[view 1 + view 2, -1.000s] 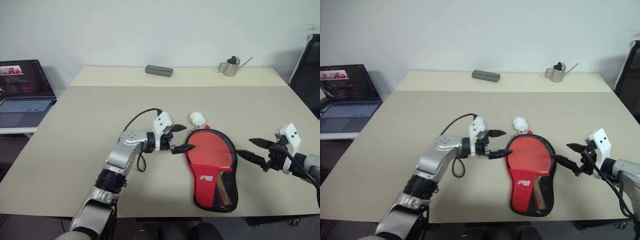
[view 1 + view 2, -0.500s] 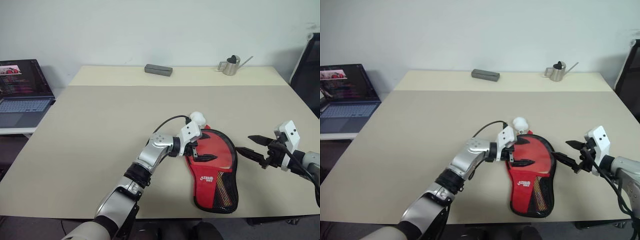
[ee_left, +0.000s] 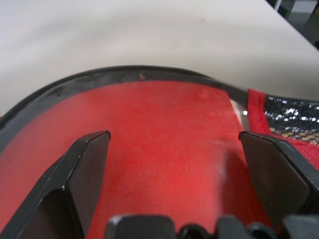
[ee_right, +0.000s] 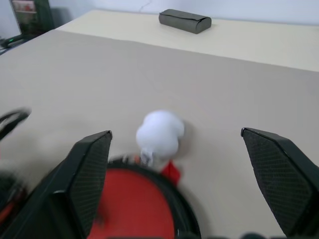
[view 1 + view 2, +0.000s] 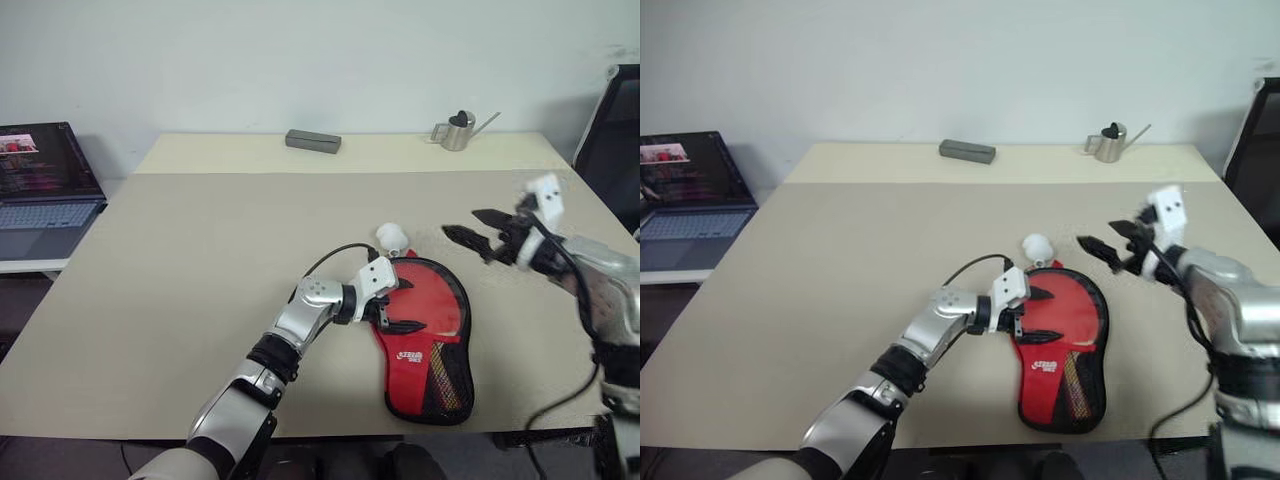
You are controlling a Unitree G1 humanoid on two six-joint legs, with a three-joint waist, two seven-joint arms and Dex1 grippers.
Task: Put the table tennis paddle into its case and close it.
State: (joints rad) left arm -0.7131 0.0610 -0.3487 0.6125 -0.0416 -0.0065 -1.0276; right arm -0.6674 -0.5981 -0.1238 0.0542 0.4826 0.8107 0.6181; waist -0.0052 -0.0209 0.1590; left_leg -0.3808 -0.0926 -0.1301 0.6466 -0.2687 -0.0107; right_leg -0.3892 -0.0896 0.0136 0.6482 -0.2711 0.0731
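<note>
Left eye view: one case (image 5: 428,345), one pompom (image 5: 391,238), two open hands.

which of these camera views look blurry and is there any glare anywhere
Right wrist view: the white pompom and the case are smeared and soft. Left eye view: the right gripper is slightly blurred. Left wrist view: a faint pale sheen beside the mesh pocket; no strong glare elsewhere.
</note>
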